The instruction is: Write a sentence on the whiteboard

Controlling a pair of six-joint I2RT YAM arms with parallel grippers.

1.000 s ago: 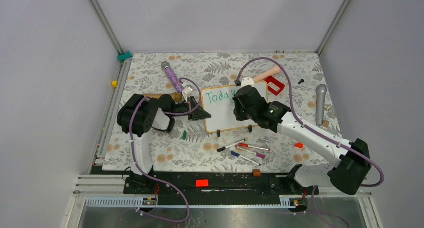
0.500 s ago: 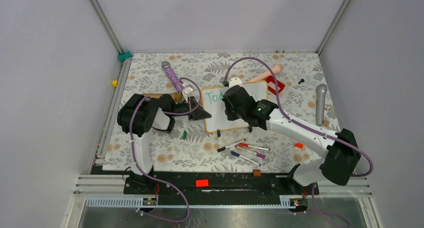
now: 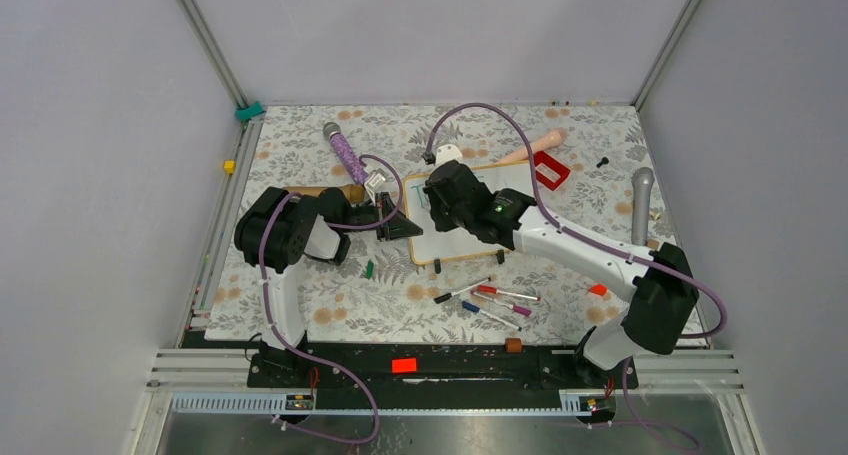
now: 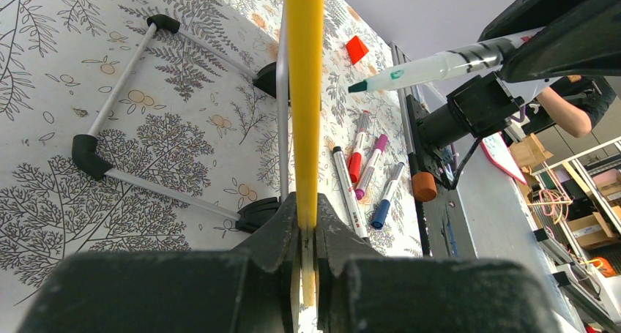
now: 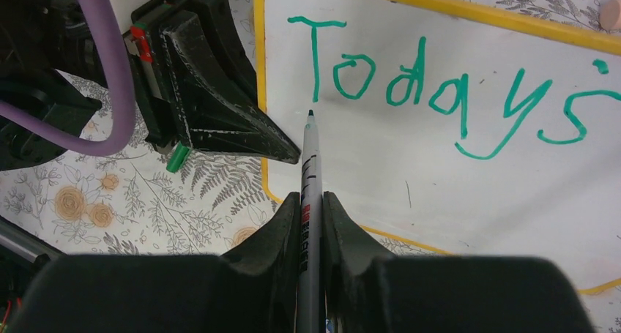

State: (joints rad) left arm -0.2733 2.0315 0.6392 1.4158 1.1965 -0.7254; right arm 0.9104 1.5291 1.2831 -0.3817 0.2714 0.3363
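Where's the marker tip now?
Right wrist view: the right gripper's green-tipped marker points just below the start of green "Todays", near the wood-framed whiteboard's left edge.

White arms (image 3: pixel 590 260), black joints (image 3: pixel 270 227), purple cables (image 5: pixel 108 47), black gripper fingers (image 5: pixel 278 245), perhaps a green light (image 3: pixel 497 206).

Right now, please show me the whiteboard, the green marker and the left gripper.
whiteboard (image 5: pixel 439 194): right wrist view, bare white surface, lower part.
green marker (image 5: pixel 310 161): right wrist view, barrel below the tip.
left gripper (image 4: pixel 307 210): left wrist view, midway between its fingertips.
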